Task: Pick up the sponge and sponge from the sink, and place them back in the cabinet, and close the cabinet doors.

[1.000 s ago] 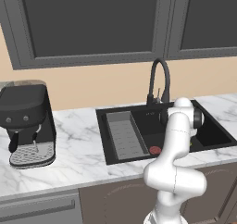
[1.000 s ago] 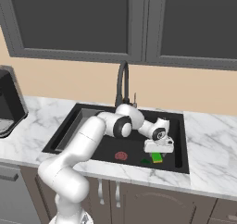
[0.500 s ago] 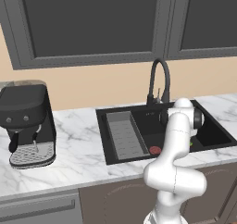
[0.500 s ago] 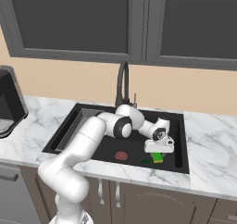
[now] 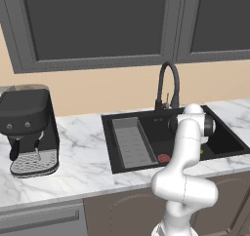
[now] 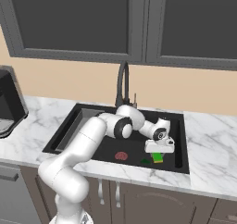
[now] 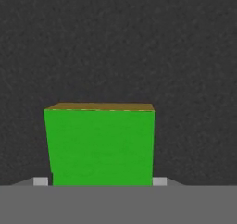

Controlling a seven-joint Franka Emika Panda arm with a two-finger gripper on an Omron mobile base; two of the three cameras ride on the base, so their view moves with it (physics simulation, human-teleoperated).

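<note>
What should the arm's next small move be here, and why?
Probably finish closing, then lift straight up. In the hand view the green-topped, yellow-layered sponge sits squarely between the light finger tips on the black sink floor. From the right base view the hand is low in the black rectangular sink, over the sponge, so there is nothing more to align.

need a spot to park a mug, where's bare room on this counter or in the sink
Bare white marble counter lies between the black coffee machine and the black sink basin, and more right of the basin. Inside the sink it is crowded: grey ribbed tray, red drain disc, green and yellow sponge under the gripper.
</note>
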